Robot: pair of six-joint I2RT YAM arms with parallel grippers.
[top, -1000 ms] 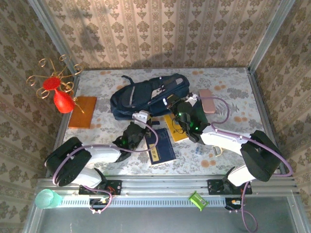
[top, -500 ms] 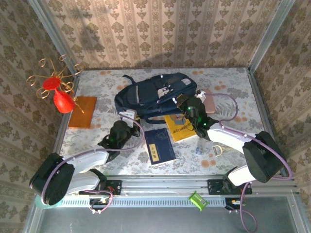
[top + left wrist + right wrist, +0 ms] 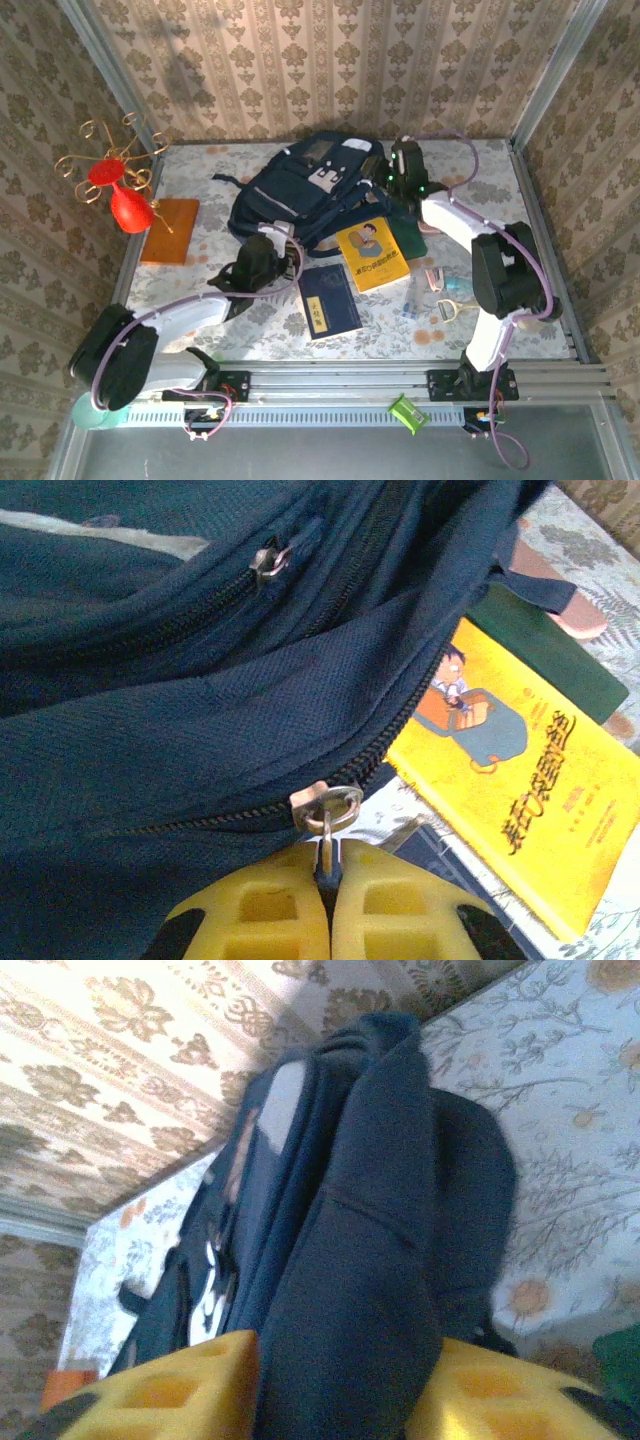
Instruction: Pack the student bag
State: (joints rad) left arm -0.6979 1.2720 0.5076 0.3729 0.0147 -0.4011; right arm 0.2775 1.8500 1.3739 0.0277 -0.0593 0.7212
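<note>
L tool (image 3: 326, 868) pinches zip pull (image 3: 326, 806), student bag (image 3: 300, 190) near edge.

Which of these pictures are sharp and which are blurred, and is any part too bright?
Top view: sharp and evenly lit, the bag clear. Left wrist view: the zip pull and the yellow book are crisp. Right wrist view: the bag is blurred throughout, and the wallpaper is bright but its pattern still shows.

You have a yellow book (image 3: 370, 256) just beside a dark blue book (image 3: 327, 300), and a red vase (image 3: 128, 208) by an orange board (image 3: 170, 230) at the left.
</note>
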